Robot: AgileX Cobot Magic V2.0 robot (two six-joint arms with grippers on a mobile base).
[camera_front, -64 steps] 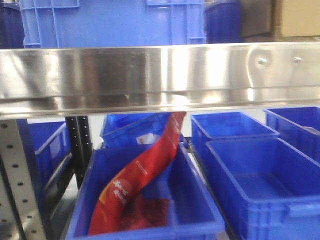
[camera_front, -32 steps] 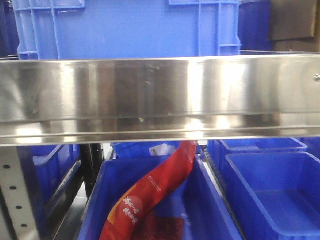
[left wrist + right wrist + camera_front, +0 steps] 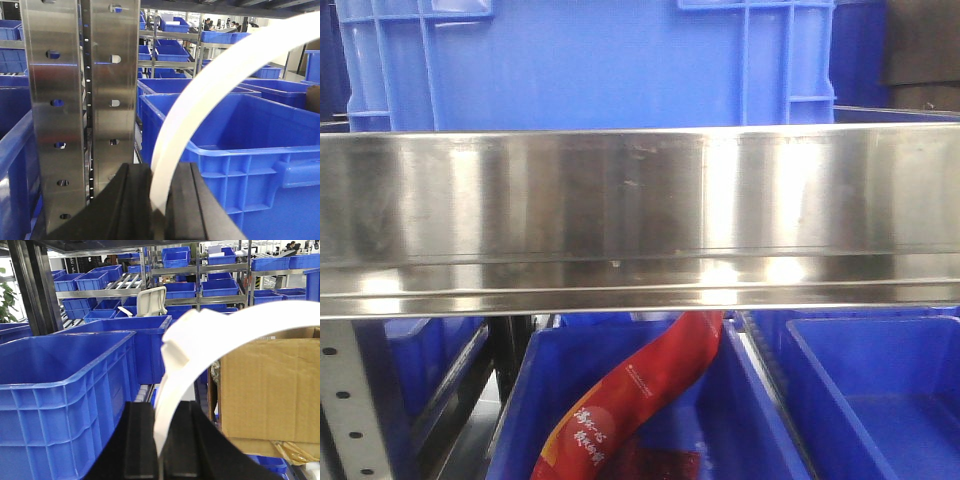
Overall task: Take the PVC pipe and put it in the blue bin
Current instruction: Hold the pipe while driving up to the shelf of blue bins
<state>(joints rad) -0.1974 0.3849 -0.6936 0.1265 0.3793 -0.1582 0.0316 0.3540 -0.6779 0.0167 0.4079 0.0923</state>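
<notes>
My left gripper (image 3: 159, 174) has its black jaws closed on the PVC pipe (image 3: 215, 77), which rises from between them and arcs, smooth and white, up to the right. My right gripper (image 3: 161, 412) is clamped the same way on a white curved length (image 3: 250, 325) with a stepped collar partway up. I cannot tell whether that is the same pipe. Both are held in the air, in no bin.

Since a second ago the front view has shifted. The brushed steel rail (image 3: 640, 220) now spans the whole width and the bolts at its right end have gone from view. The blue crate (image 3: 580, 60) above it looms larger, and the bins below sit lower.

Under the rail, a lower blue bin (image 3: 555, 370) holds a glossy red packet (image 3: 640, 395) with white print, slanting up toward the rail. Beside my left jaws stands a blue bin (image 3: 240, 150) of moulded plastic, next to a perforated steel upright (image 3: 55, 100). My right jaws have a ribbed blue bin (image 3: 65, 385) on one side and a cardboard box (image 3: 270, 390) on the other.
</notes>
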